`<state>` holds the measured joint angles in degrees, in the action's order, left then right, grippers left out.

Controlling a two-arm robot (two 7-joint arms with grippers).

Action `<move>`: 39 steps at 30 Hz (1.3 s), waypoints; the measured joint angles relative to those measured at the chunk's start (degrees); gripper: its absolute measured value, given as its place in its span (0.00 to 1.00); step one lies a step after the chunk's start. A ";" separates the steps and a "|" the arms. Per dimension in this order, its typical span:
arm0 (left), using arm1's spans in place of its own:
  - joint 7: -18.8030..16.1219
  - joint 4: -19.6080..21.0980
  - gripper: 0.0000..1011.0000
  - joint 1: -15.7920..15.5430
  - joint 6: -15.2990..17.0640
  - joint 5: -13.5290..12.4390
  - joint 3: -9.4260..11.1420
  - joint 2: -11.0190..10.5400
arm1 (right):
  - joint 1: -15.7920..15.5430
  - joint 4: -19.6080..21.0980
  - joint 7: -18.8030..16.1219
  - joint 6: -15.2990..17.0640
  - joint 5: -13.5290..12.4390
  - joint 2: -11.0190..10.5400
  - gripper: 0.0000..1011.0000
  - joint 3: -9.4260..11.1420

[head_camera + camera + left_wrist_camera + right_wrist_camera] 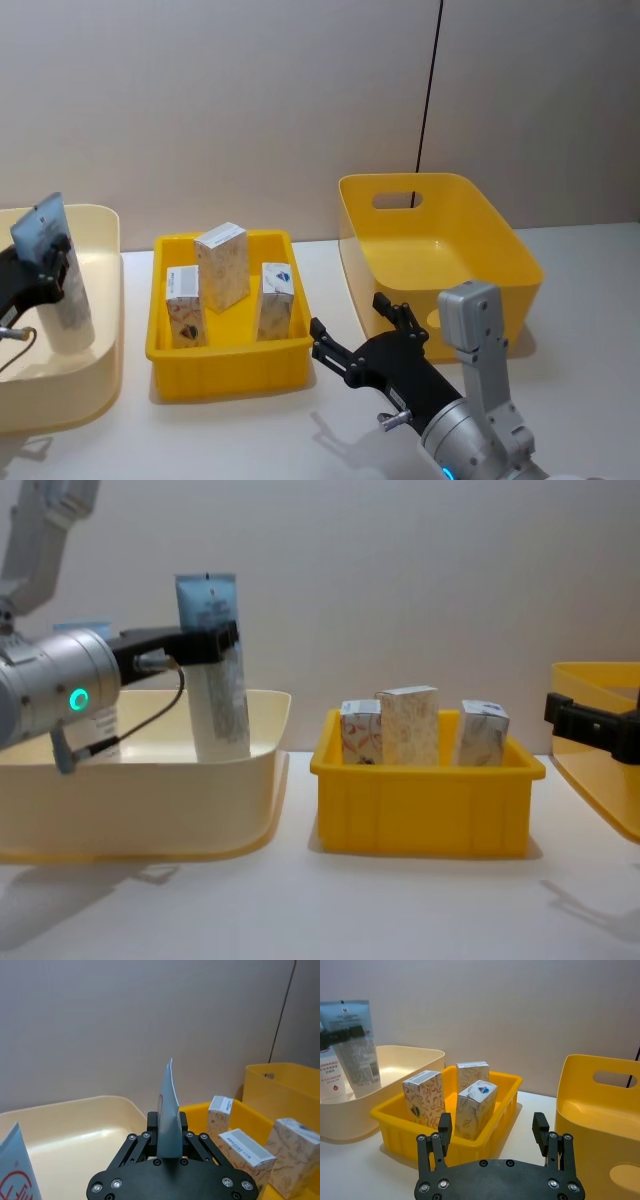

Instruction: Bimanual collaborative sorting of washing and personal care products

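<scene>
A tall pale-blue tube (60,280) stands upright inside the cream bin (105,300), its lower end below the rim. My left gripper (45,262) is shut on its upper part, as the chest view shows on the tube (215,680) and the left gripper (205,642). In the left wrist view the tube (169,1110) sits edge-on between the fingers. A second tube (330,1080) with a red mark stands to the left of it. Three small white patterned cartons (222,265) stand in the small yellow tray (225,365). My right gripper (352,316) hovers open just right of the tray, holding nothing.
A large yellow bin (520,245) with a handle slot sits at the right, beside the right gripper (491,1122). The cream bin (150,780) and the yellow tray (425,810) stand close together. A black cable hangs down the wall behind. White tabletop lies in front.
</scene>
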<state>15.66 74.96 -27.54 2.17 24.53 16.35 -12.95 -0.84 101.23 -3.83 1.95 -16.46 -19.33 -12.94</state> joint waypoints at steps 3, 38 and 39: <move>1.38 0.77 0.21 0.17 -0.65 0.76 -0.42 -0.53 | 0.00 0.00 0.00 0.00 0.00 0.00 0.99 0.00; 24.71 6.54 0.21 0.78 -0.84 14.40 2.12 -4.03 | 0.00 0.00 0.00 0.00 0.00 0.00 0.99 0.00; 25.78 6.35 0.21 0.62 -0.80 14.65 2.61 -3.94 | 0.00 0.00 0.00 0.00 0.00 0.00 0.99 0.00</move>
<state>41.44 81.31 -26.91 1.37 39.18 18.96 -16.89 -0.84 101.23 -3.83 1.95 -16.46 -19.33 -12.94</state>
